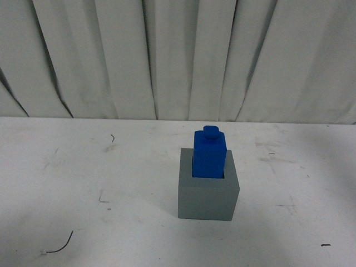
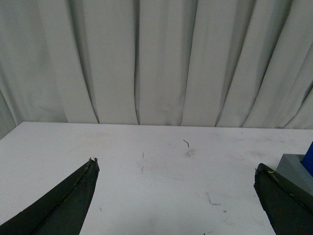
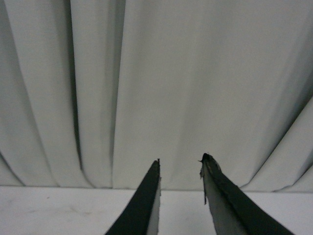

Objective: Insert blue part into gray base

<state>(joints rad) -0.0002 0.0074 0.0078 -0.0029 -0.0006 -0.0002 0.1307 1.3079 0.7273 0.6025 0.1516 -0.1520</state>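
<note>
The blue part (image 1: pixel 209 154) stands upright in the recess of the gray base (image 1: pixel 208 197), near the middle of the white table in the front view, its small knob on top. Neither arm shows in that view. In the left wrist view my left gripper (image 2: pixel 176 165) is open wide over bare tabletop, with a corner of the gray base (image 2: pixel 296 169) and a sliver of the blue part (image 2: pixel 309 159) just beyond one finger. My right gripper (image 3: pixel 180 161) is open with nothing between its fingers, facing the curtain.
The white table (image 1: pixel 83 183) carries scuff marks and a small dark wire scrap (image 1: pixel 60 246) near its front left. A pleated white curtain (image 1: pixel 178 55) hangs behind the table's far edge.
</note>
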